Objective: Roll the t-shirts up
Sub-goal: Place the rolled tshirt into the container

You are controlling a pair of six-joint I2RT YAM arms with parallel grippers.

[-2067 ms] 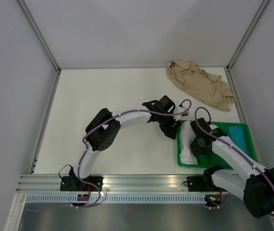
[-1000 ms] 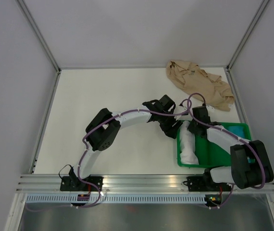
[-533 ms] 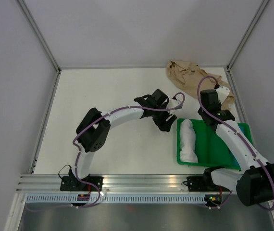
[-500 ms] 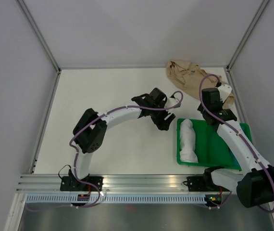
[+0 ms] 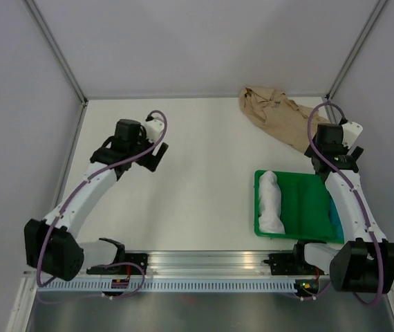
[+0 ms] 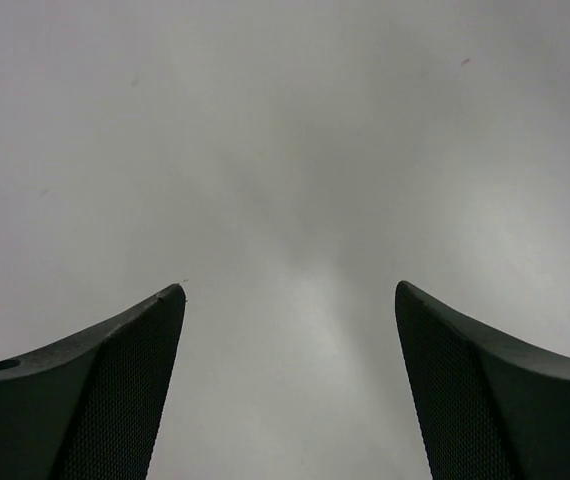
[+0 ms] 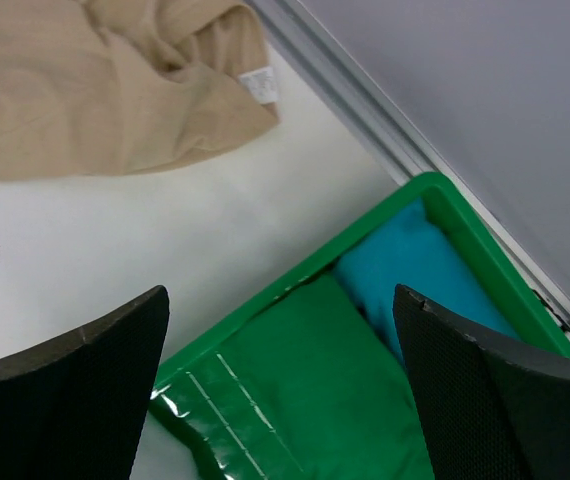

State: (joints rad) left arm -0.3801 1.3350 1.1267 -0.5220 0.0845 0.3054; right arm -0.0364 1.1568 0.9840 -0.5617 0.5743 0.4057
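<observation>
– At the tray's left side, item one: white t-shirt [image 5: 271,202], rolled, lying inside the green tray [image 5: 287,173]. What do we log as changed?
– Both arms have drawn off it. Left gripper [image 6: 290,290]: swung out over bare table [image 6: 285,120] at the far left, jaws wide, nothing between them. Right gripper [image 7: 280,290]: gone to the back right, jaws equally wide, empty.
– Meaning?
– We judge the white one done. Item two, tan t-shirt [image 5: 283,121]: crumpled in the back right corner, unrolled, near the right gripper.
– Unclear entries?
– Blue cloth [image 7: 415,265] in the tray: mostly under the right arm from above, and we cannot identify it. Tan t-shirt: cut off in the right wrist view.
</observation>
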